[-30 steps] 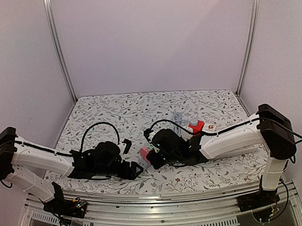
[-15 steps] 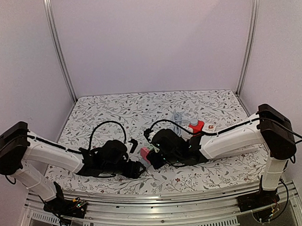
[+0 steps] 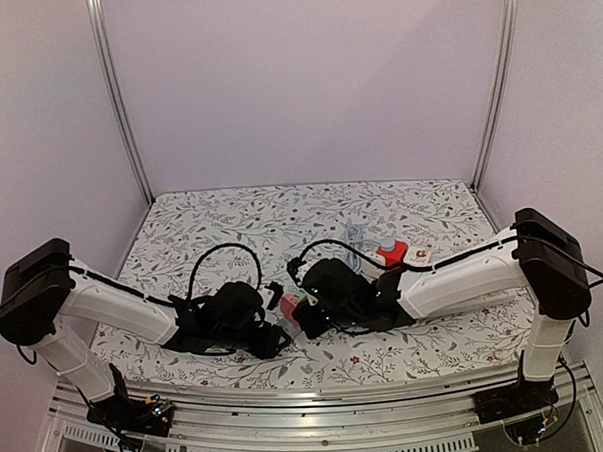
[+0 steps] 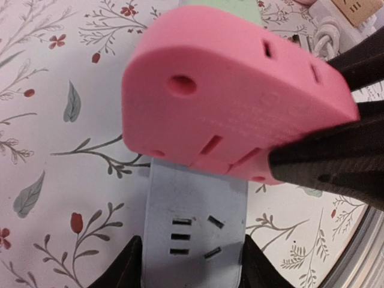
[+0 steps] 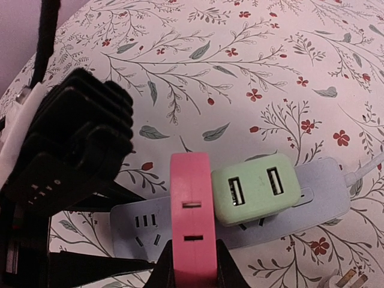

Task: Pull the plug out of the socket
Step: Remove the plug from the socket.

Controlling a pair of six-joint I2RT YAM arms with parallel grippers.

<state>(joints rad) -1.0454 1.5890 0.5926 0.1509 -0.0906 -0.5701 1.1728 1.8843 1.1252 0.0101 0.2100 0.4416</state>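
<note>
A pink plug (image 5: 191, 216) stands on a pale grey power strip (image 5: 144, 225), right beside a green USB adapter (image 5: 255, 189). Its prongs are hidden. My right gripper (image 5: 192, 264) is shut on the pink plug, one finger on each flat side. My left gripper (image 4: 193, 264) is closing on the free end of the strip (image 4: 195, 204), with its fingers (image 4: 126, 267) at both long edges, just below the plug (image 4: 234, 96). In the top view the two grippers meet at the plug (image 3: 290, 305) at the table's front middle.
A red and white adapter (image 3: 393, 252) and a coiled white cable (image 3: 357, 234) lie behind the right arm. The strip's own cable (image 5: 369, 168) runs off to the right. A loose plug's prongs (image 5: 348, 279) lie near the strip.
My left arm has moved right toward the strip and its gripper now sits at the strip's end. The right gripper has stayed on the pink plug.
</note>
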